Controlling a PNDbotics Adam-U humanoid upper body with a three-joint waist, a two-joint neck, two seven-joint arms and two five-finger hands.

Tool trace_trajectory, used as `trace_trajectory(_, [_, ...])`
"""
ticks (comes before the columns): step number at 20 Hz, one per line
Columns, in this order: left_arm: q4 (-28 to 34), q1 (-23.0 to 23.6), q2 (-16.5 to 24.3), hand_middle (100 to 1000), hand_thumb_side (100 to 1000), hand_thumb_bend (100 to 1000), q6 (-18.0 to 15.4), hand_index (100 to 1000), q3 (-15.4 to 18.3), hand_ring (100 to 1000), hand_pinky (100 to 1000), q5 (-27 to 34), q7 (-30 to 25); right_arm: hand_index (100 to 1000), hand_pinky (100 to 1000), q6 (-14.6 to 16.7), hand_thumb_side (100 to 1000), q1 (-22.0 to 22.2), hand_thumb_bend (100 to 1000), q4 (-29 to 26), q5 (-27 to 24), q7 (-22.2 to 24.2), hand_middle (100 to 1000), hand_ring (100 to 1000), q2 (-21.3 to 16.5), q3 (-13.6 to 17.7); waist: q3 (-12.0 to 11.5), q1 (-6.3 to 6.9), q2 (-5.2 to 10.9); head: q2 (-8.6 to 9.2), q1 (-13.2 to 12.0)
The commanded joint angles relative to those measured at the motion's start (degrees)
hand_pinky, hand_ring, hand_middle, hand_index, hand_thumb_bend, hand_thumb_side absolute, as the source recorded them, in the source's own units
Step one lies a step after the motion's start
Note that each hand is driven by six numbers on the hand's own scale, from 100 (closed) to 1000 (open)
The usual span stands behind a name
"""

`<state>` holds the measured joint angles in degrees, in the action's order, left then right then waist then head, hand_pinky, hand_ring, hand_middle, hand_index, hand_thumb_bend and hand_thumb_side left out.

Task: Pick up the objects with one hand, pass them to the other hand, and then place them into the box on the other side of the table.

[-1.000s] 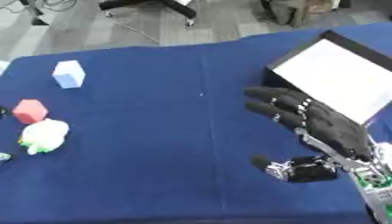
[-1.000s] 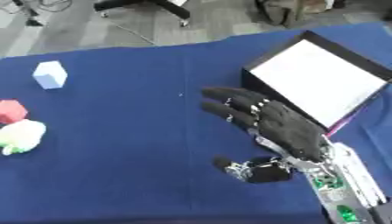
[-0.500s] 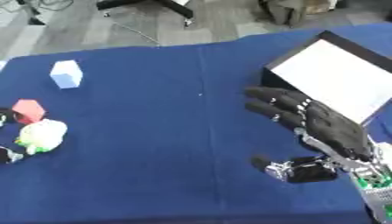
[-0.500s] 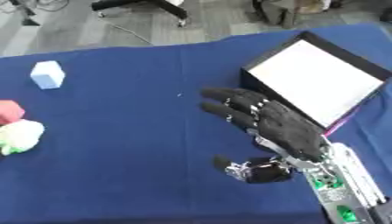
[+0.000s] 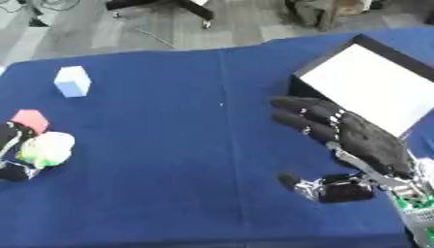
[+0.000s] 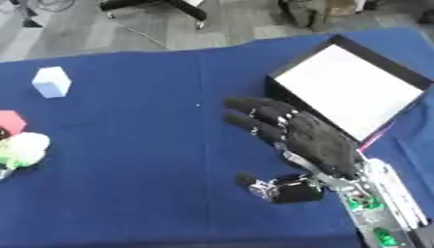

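A white and green object (image 5: 48, 147) lies near the table's left edge, with a red block (image 5: 31, 118) just behind it and a light blue block (image 5: 72, 81) farther back. My left hand (image 5: 10, 139) comes in from the left edge and shows as black parts right against the white and green object, above and below its left side. Most of that hand is out of frame. My right hand (image 6: 309, 140) hovers open over the right half of the table, fingers spread and pointing left, thumb (image 6: 275, 186) low. It holds nothing. The black box (image 6: 280, 77) with a white floor lies just behind it.
A blue cloth (image 5: 186, 145) covers the table. Beyond the far edge is grey floor with chair legs (image 5: 161, 5). A green circuit board (image 6: 373, 227) shows on my right forearm at the lower right.
My left hand has come in from the left edge and now sits against the white and green object. My right hand and the blocks have stayed put.
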<state>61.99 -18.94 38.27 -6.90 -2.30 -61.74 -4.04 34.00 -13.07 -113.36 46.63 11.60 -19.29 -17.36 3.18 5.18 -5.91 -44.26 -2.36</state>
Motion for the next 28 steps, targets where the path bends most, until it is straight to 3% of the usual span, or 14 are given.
trace_trajectory(1, [0.58, -0.94, 1.01, 436, 223, 181, 0.24, 562, 0.17, 512, 707, 0.69, 2.60, 1000, 898, 0.00, 240, -0.52, 303, -1.23, -0.30, 0.11, 991, 963, 0.02, 0.25, 0.05, -0.20, 0.44, 0.15, -0.12])
trace_trajectory(3, [1.15, -0.87, 0.96, 347, 228, 100, 0.89, 469, 0.38, 445, 659, 1.48, 5.72, 1000, 898, -0.04, 240, -0.52, 301, -1.23, -0.32, 0.11, 991, 963, 0.01, 0.26, 0.01, -0.24, 0.43, 0.15, -0.11])
trace_trajectory(4, [1.63, -0.78, 0.99, 316, 230, 100, 1.20, 436, 0.47, 425, 647, 2.02, 7.39, 1000, 897, -0.05, 240, -0.52, 301, -1.23, -0.32, 0.11, 991, 963, -0.01, 0.27, -0.02, -0.25, 0.43, 0.15, -0.10])
trace_trajectory(7, [4.65, -0.36, 1.33, 302, 226, 100, 1.54, 416, 0.51, 409, 649, 4.13, 11.03, 1000, 897, -0.02, 238, -0.62, 306, -1.23, -0.34, 0.12, 990, 962, -0.14, 0.23, -0.15, -0.24, 0.44, 0.15, -0.08])
trace_trajectory(10, [11.63, 0.62, 1.84, 300, 226, 100, 1.19, 406, 0.33, 401, 656, 7.25, 11.53, 1000, 895, 0.20, 230, -0.98, 320, -1.23, -0.44, -0.14, 984, 959, -0.44, 0.16, -0.35, -0.24, 0.48, 0.15, 0.11])
trace_trajectory(14, [23.87, 2.17, 2.12, 299, 245, 100, -0.09, 398, -1.30, 397, 664, 13.71, 9.04, 1000, 890, 0.91, 212, -1.92, 351, -1.23, -0.86, -1.08, 971, 947, -1.01, -0.27, -0.56, -0.29, 0.55, 0.15, 0.18])
trace_trajectory(15, [27.02, 2.43, 2.04, 298, 245, 100, -0.59, 397, -2.02, 396, 665, 15.53, 8.15, 1000, 889, 1.22, 256, -2.31, 365, -1.23, -1.14, -1.38, 970, 945, -1.22, -0.52, -0.60, -0.31, 0.58, 0.15, 0.21])
trace_trajectory(16, [29.79, 2.59, 1.96, 299, 246, 100, -1.00, 397, -2.76, 396, 666, 17.11, 7.17, 1000, 888, 1.53, 207, -2.71, 373, -1.23, -1.47, -1.60, 968, 945, -1.43, -0.82, -0.62, -0.33, 0.61, 0.15, 0.25])
trace_trajectory(18, [34.93, 2.39, 1.67, 301, 246, 100, -2.23, 399, -4.81, 398, 669, 19.29, 4.91, 1000, 897, 2.30, 203, -3.84, 397, -1.23, -2.49, -1.90, 964, 944, -1.96, -1.72, -0.61, -0.39, 0.69, 0.15, 0.37])
trace_trajectory(23, [43.20, 0.44, 0.03, 301, 246, 100, -4.92, 398, -9.82, 397, 673, 22.78, -0.76, 1000, 949, 4.04, 178, -7.63, 469, -1.23, -5.80, -2.23, 959, 966, -3.61, -4.01, -0.75, -0.45, 0.84, 0.15, 0.65])
trace_trajectory(28, [46.37, -2.21, -2.13, 298, 247, 100, -6.31, 391, -13.93, 391, 676, 27.52, -5.73, 1000, 954, 5.35, 162, -10.79, 513, -1.23, -7.62, -1.67, 958, 969, -4.65, -5.33, -1.03, -0.45, 0.85, 0.15, 1.10])
